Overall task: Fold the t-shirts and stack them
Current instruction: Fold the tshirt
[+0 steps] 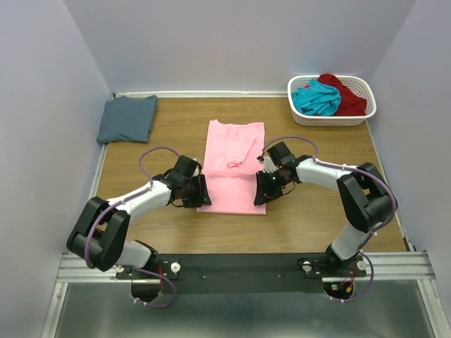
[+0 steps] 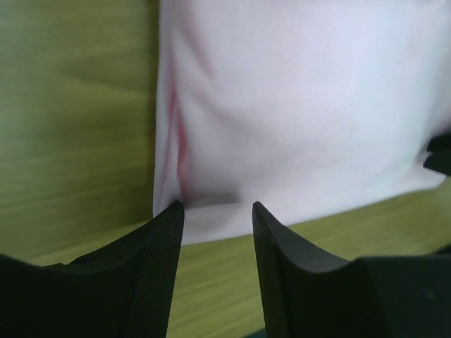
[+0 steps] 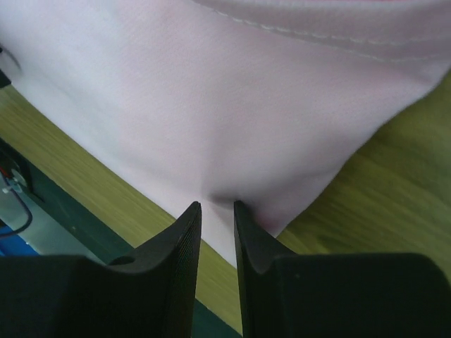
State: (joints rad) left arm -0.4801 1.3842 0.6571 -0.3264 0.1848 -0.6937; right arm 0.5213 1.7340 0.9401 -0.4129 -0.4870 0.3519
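Note:
The light pink t-shirt (image 1: 232, 169) lies flat mid-table, folded into a long strip. My left gripper (image 1: 201, 191) is at its near left corner. In the left wrist view it (image 2: 217, 205) is open, with its tips on the shirt's (image 2: 296, 105) near hem and nothing held. My right gripper (image 1: 259, 193) is at the near right corner. In the right wrist view it (image 3: 217, 204) has its jaws a narrow gap apart, pressed into the pink cloth (image 3: 232, 91), which puckers at the tips. The slate blue-grey t-shirt (image 1: 127, 118) lies folded at the far left.
A white slotted basket (image 1: 331, 118) at the far right holds the teal t-shirt (image 1: 317, 97) and the dark red t-shirt (image 1: 347, 98). Grey walls close in the table on three sides. The black rail with the arm bases runs along the near edge.

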